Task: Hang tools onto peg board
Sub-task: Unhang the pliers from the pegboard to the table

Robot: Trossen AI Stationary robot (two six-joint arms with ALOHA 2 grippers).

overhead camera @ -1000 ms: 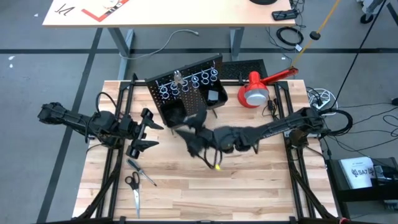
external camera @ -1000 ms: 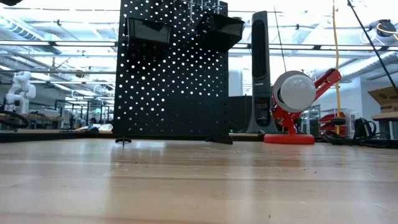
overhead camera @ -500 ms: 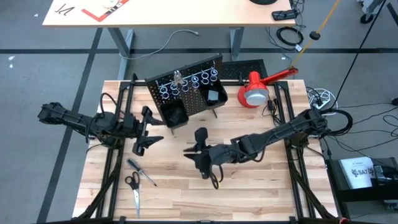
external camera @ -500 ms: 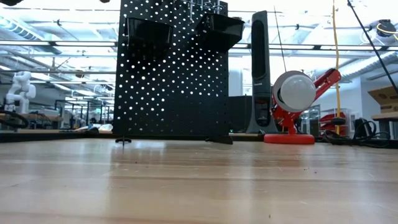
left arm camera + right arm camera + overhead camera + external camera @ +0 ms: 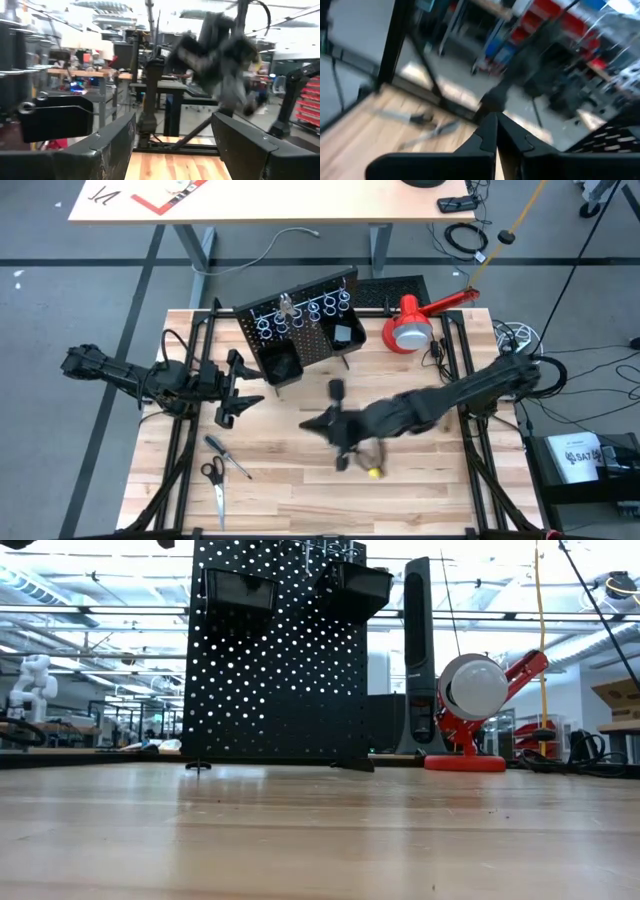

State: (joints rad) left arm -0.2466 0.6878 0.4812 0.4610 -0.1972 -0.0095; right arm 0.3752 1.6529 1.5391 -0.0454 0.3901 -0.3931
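Two arms work the table (image 5: 300, 500). Blurred at mid-table, the right gripper (image 5: 338, 448) is clenched, fingers (image 5: 492, 135) pressed together on nothing discernible. Left gripper (image 5: 236, 388) waits released beside the peg board (image 5: 300, 330). Scissors (image 5: 214, 480) and screwdriver (image 5: 226, 455) lie front-left.
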